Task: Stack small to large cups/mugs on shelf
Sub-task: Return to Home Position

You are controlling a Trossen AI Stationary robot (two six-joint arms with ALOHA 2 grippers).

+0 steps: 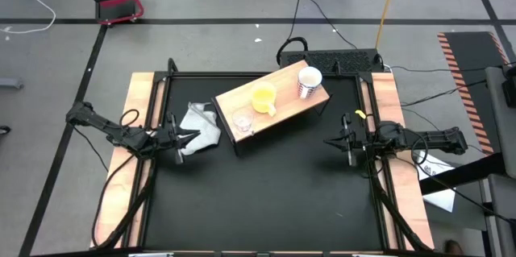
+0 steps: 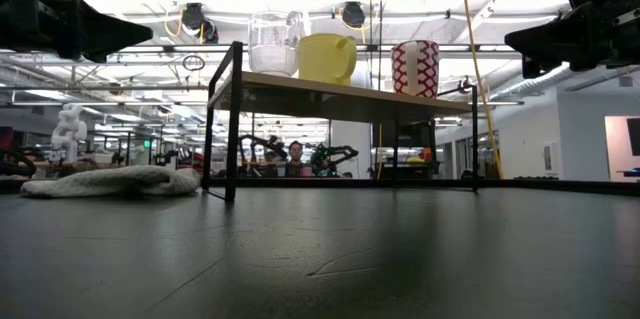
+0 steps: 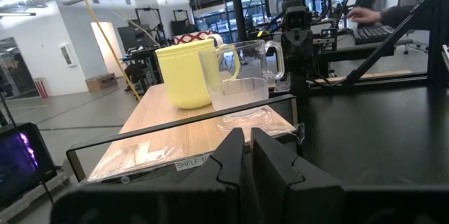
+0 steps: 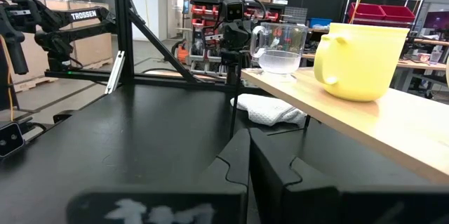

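Observation:
The wood-topped shelf stands slantwise at the table's far middle. On its top stand, in a row, the small clear glass cup, the yellow mug and the white mug with red pattern; they also show in the low view: glass cup, yellow mug, patterned mug. My left gripper hovers at the table's left, shut and empty, pointing at the shelf. My right gripper hovers at the right, shut and empty. In the left wrist view the glass cup stands in front of the yellow mug.
A white-grey cloth lies crumpled on the black tabletop just left of the shelf, close by my left gripper. The near half of the table is bare black surface. A person sits at a desk in the room beyond.

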